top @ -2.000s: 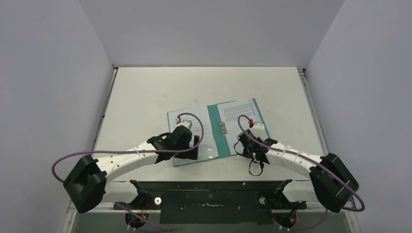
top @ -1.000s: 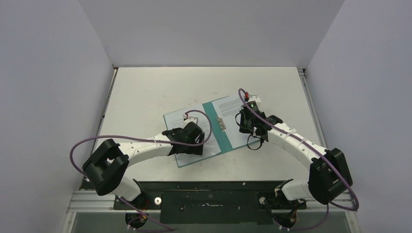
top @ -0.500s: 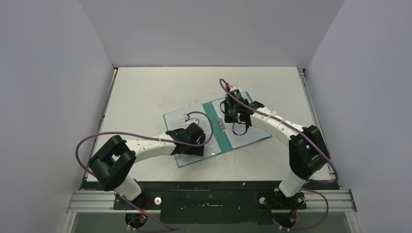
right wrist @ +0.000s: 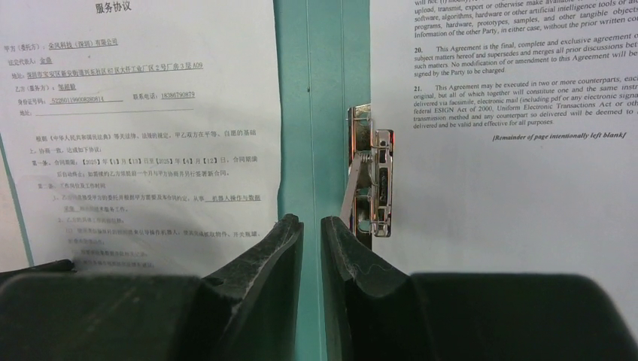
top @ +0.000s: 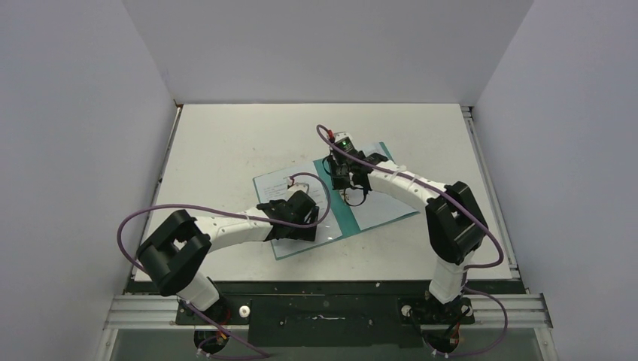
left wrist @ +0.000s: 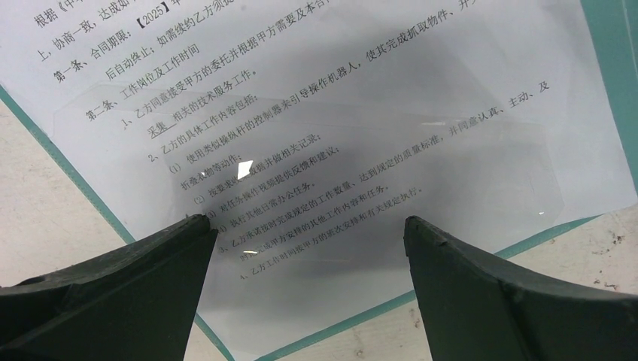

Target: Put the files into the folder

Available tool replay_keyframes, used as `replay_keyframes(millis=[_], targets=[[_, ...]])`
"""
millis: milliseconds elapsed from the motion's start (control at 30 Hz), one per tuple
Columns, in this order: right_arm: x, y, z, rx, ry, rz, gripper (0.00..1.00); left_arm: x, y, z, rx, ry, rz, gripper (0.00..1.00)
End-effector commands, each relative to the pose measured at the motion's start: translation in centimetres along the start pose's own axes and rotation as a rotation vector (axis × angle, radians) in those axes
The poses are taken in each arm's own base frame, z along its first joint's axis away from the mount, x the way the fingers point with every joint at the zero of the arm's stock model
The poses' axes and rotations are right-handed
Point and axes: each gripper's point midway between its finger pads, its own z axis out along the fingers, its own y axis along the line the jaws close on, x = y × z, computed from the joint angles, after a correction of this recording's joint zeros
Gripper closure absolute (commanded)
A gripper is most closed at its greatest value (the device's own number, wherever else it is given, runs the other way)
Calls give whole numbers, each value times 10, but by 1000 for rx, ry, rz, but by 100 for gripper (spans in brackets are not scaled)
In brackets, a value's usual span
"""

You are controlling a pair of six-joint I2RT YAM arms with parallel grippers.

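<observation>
The teal-green folder [top: 347, 216] lies open on the table. A file with Chinese text [right wrist: 150, 135] lies on its left half, and a file with English text [right wrist: 511, 150] on its right half. The silver fastener clip [right wrist: 370, 180] sits by the spine. A clear sheet [left wrist: 421, 173] covers the lower part of the left file. My left gripper [left wrist: 305, 222] is open just above the lower part of the left file, seen in the top view [top: 303, 226]. My right gripper [right wrist: 312, 226] is slightly open and empty over the spine [right wrist: 320, 90], just left of the clip, seen in the top view [top: 342, 179].
The white table [top: 226, 143] is enclosed by grey walls at the left, back and right. The folder's near corner [left wrist: 331, 327] rests on bare table. My arm bases stand on the dark rail [top: 323, 308] at the near edge.
My right gripper has swung left and away from me, from the right file to the spine beside the clip. The left gripper has moved a little and come lower. The folder has turned slightly.
</observation>
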Motion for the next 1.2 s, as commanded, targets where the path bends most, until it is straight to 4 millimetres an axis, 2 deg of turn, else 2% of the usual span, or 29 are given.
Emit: replay_keyframes(millis=[0,567,1033,1167], targets=[[-17,0,0,28,-43,-37,82,19,-1,5,23,51,-3,0],[7,-4,7,101,14,-137,87,17,-2,4,20,51,-9,0],[22,-20,3,159,30,-155,88,18,-1,5,13,52,-22,0],[27,-24,3,174,39,-161,92,19,-1,5,13,52,-25,0]])
